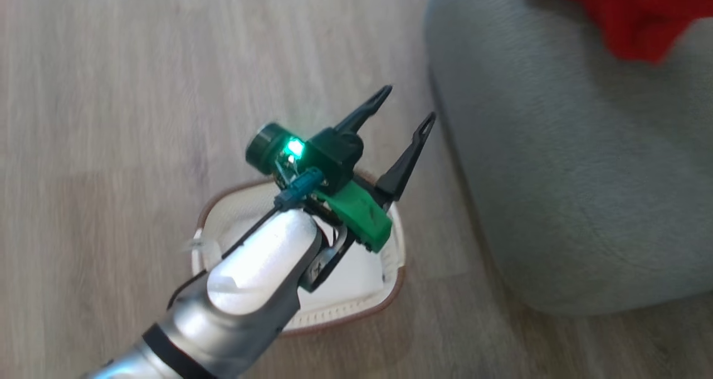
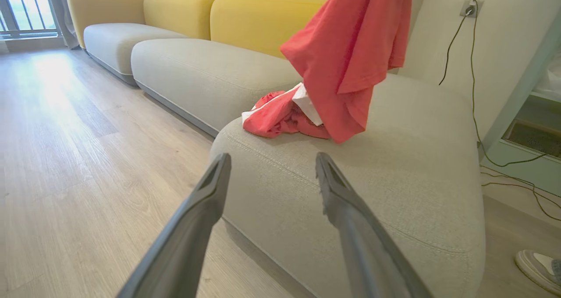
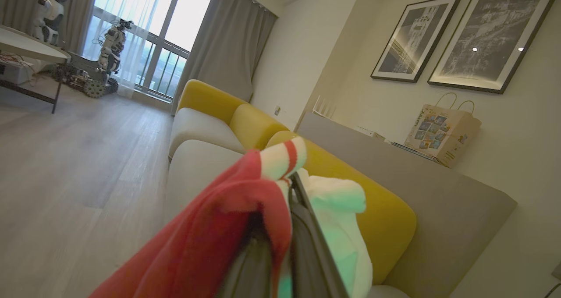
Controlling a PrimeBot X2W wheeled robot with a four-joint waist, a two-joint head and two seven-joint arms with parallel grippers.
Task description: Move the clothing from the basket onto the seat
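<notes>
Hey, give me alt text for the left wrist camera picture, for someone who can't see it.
A red garment hangs from above the frame over the grey-green seat, beside a crumpled red and white garment lying on it. The left gripper stands open and empty in the foreground.

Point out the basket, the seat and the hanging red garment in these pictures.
basket (image 1: 362, 281): head view, on the bare white inside.
seat (image 2: 394, 157): left wrist view, on the bare top of the cushion.
hanging red garment (image 2: 350, 61): left wrist view, on the middle of the cloth.
</notes>
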